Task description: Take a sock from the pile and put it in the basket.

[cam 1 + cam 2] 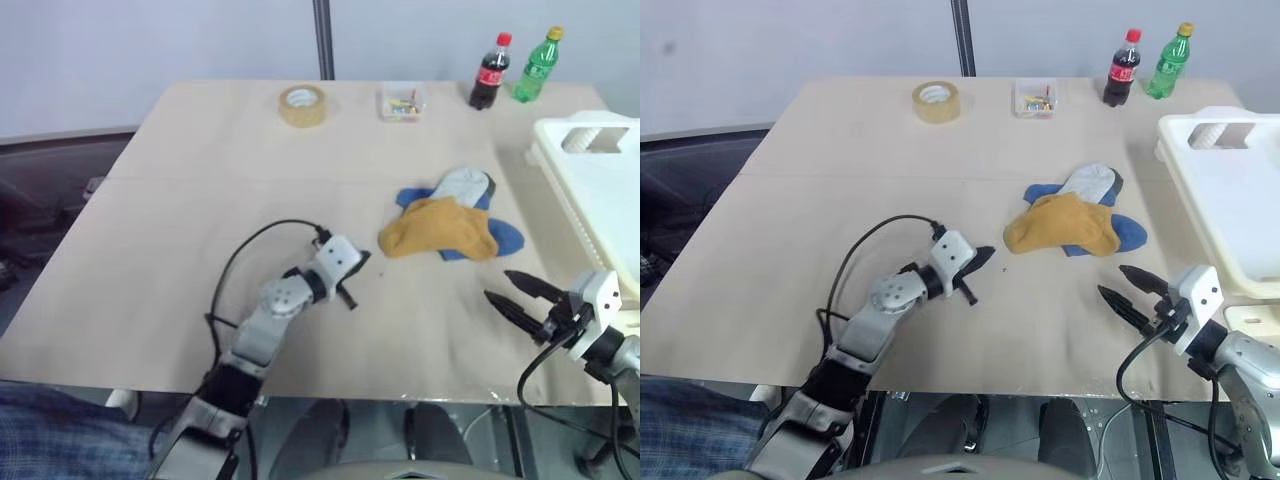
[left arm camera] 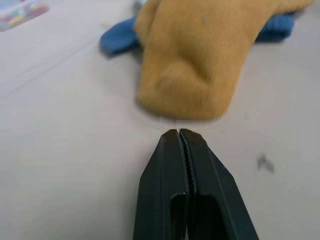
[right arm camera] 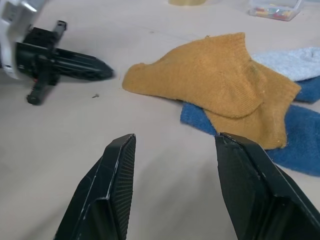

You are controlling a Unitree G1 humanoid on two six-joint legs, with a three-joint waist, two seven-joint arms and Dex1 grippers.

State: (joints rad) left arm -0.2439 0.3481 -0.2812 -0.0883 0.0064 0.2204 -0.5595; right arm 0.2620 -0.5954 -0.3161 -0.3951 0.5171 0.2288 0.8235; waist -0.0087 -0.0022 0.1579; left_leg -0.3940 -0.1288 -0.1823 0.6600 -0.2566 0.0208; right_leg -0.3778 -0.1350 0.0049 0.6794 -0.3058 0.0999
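Left gripper (image 2: 179,132) pinched tight on nothing, tips just short of the mustard-yellow ankle sock (image 1: 440,228) topping the small pile (image 1: 1075,218) mid-desk (image 1: 180,200), so no catch yet. Right gripper (image 3: 172,145) half open near the pile, ready; white slotted plastic basket (image 1: 590,180) waiting far right.
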